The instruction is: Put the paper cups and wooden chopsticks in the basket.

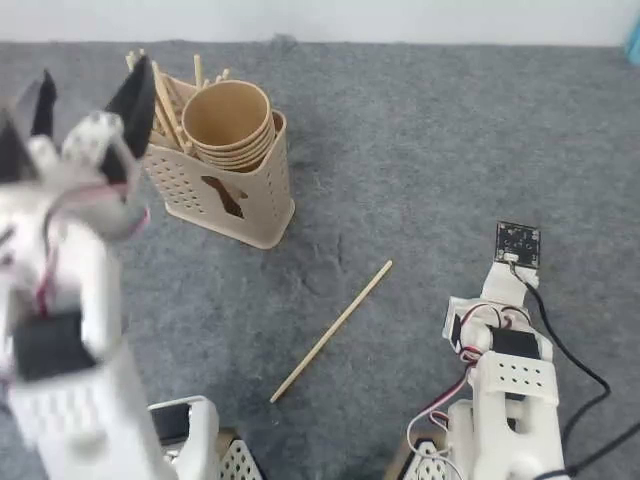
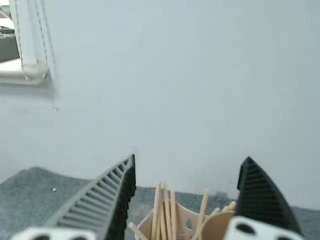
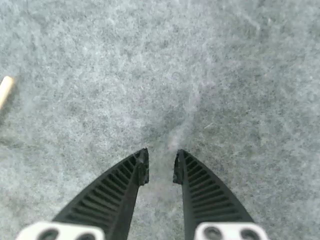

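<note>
Overhead, the left gripper (image 1: pixel 90 95) hangs beside the basket (image 1: pixel 225 195), its jaws spread wide and holding nothing. One jaw covers part of the chopsticks (image 1: pixel 165 95) standing in the basket, so they cannot be counted there. A stack of cups (image 1: pixel 228 118) sits in the basket too, its rims nested too tightly to count. One loose chopstick (image 1: pixel 333 330) lies on the grey felt worktop (image 1: pixel 450 130), apart from the basket and between the two arms. The right arm (image 1: pixel 505 365) is cut off by the frame's lower edge.

From the left wrist, the parted jaws frame the basket's top (image 2: pixel 185 225), where at least five chopstick ends (image 2: pixel 165 210) and one cup rim (image 2: pixel 217 225) show. Behind is a plain white wall (image 2: pixel 190 90), with a window corner (image 2: pixel 25 50).

From the right wrist, the right gripper (image 3: pixel 160 167) hovers over bare felt. Its jaws are a narrow gap apart with nothing between them. Just the tip of the loose chopstick (image 3: pixel 5 90) shows, cut off at the edge.
</note>
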### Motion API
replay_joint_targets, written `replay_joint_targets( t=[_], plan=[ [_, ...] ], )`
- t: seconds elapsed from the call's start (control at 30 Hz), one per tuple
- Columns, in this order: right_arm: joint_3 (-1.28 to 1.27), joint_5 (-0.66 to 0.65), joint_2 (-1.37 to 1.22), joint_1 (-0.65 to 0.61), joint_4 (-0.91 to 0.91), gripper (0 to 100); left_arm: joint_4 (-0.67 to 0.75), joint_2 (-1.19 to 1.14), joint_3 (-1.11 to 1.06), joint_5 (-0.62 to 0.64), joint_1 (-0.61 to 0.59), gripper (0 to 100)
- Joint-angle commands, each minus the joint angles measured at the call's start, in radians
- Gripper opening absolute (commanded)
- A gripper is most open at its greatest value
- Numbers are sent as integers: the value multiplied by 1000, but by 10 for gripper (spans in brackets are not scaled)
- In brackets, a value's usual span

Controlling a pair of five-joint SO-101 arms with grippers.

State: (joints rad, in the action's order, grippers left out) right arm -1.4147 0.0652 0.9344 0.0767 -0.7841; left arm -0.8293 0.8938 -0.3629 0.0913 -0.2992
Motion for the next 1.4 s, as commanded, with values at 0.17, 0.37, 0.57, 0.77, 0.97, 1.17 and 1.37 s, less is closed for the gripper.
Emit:
replay_joint_targets(
  t=[0.17,0.37,0.57,0.77,0.97,1.17,1.37],
  plan=[
    [3,-15,21,16,19,91,-473,213,297,11,272,304],
    [3,-15,21,16,19,91,-729,-140,420,8,440,304],
    [3,-15,21,21,21,91,-873,-301,288,-21,701,286],
    [29,-6,16,182,73,91,-508,-347,-159,-74,801,230],
    [29,78,12,298,159,91,-236,-512,-369,-74,802,221],
    [25,78,12,298,168,91,-114,-675,-392,-72,847,221],
    [25,78,12,295,165,93,75,-859,-371,-72,884,221]
  ],
)
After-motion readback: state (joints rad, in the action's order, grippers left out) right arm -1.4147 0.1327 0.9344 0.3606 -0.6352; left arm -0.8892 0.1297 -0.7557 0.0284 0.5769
